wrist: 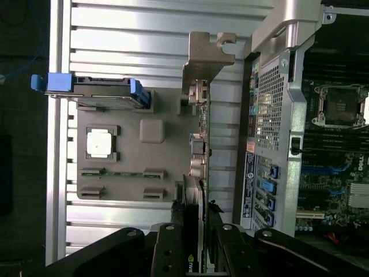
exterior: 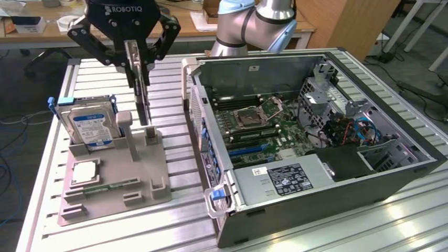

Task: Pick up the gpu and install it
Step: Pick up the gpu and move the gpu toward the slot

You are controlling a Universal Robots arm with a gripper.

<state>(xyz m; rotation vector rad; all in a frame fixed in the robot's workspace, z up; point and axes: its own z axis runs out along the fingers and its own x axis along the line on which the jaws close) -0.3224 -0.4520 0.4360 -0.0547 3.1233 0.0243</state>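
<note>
1. The end effector [exterior: 140, 64] hangs over the part of the desk [exterior: 98, 79] on the exterior view's left. Its fingers are drawn in narrow and pinch the gpu [exterior: 142, 97] by its upper edge.
2. The gpu stands upright, edge-on to us, over the grey holder [exterior: 119, 181]. Its lower end reaches the holder's upright posts — we cannot tell whether it touches them.
3. In the wrist view we note the card's silver bracket [wrist: 204, 57] at the end away from the fingers, close beside the computer case [wrist: 277, 86].
4. The holder also carries a hard drive [exterior: 87, 123] standing upright, a processor chip [exterior: 84, 172] lying flat, and a memory stick [exterior: 112, 186].
5. The case lies open on its side at the exterior view's right, just beside the holder — motherboard [exterior: 269, 123] exposed.
</note>
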